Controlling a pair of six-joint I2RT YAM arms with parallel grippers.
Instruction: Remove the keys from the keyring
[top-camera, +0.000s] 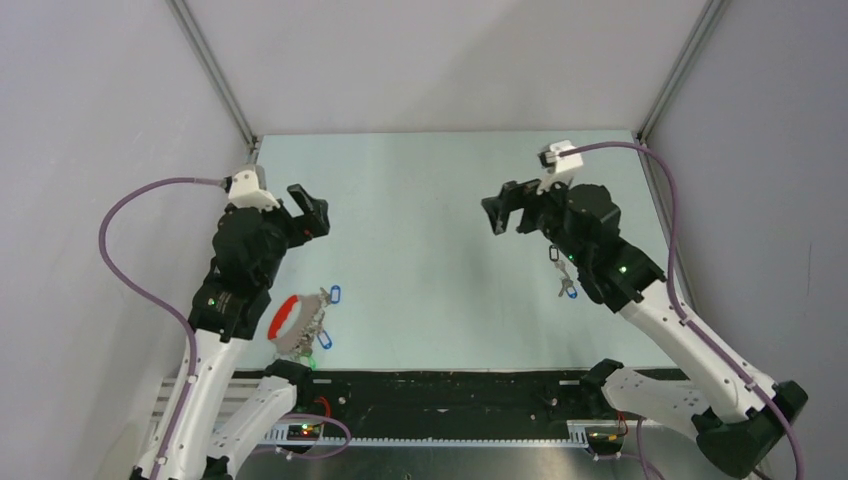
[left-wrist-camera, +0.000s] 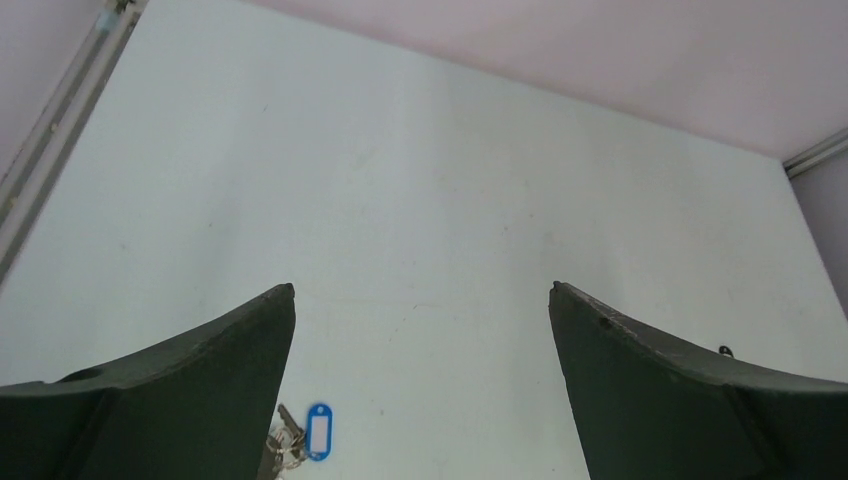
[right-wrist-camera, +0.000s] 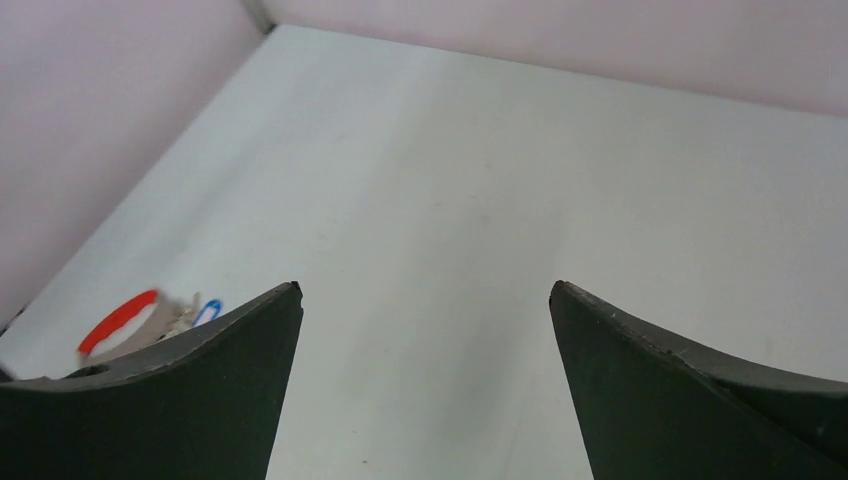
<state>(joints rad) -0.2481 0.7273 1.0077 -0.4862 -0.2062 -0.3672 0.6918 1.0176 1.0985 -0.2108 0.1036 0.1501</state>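
The keyring, with its curved red plastic loop and grey strap, lies at the near left of the table, beside the left arm. Several silver keys hang on it, with blue tags and a green one. My left gripper is open and empty, held above the table, farther back than the bunch. In the left wrist view a blue tag and keys show by the left finger. My right gripper is open and empty, far right of the bunch. The right wrist view shows the red loop at far left.
Two silver keys with a dark tag and a blue tag lie on the table under the right arm. Grey walls close in the table at the left, back and right. A black strip with cables runs along the near edge.
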